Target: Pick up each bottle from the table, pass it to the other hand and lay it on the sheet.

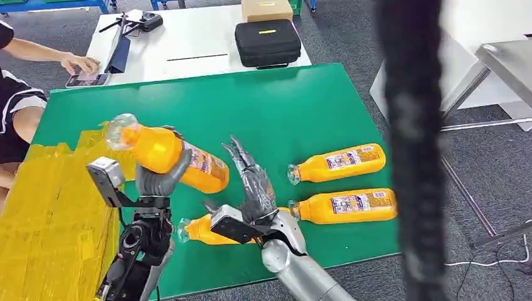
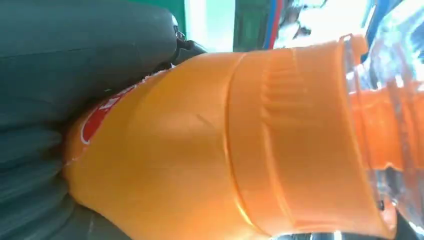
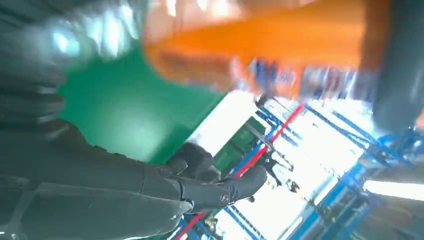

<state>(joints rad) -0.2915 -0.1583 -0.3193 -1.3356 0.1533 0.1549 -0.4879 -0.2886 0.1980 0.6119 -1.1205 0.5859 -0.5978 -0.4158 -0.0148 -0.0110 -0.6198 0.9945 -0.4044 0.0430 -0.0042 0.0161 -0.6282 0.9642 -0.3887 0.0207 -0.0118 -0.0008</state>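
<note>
My left hand (image 1: 160, 175) grips an orange juice bottle (image 1: 169, 157) around its middle and holds it in the air over the green table (image 1: 270, 106), cap end toward the yellow sheet (image 1: 50, 213). The left wrist view shows the same bottle (image 2: 225, 145) close up against the hand (image 2: 75, 60). My right hand (image 1: 254, 182) is open just right of that bottle, fingers stretched out and apart from it. In the right wrist view, the right hand's fingers (image 3: 220, 187) hold nothing and the bottle (image 3: 280, 35) is a blur. Another bottle (image 1: 204, 231) lies under my right wrist.
Two more bottles (image 1: 339, 163) (image 1: 345, 207) lie on the table to the right. A person's hand (image 1: 78, 63) rests on a phone at the white table beyond, which also carries a black case (image 1: 266, 41). A dark blurred pole (image 1: 414, 150) crosses the right side.
</note>
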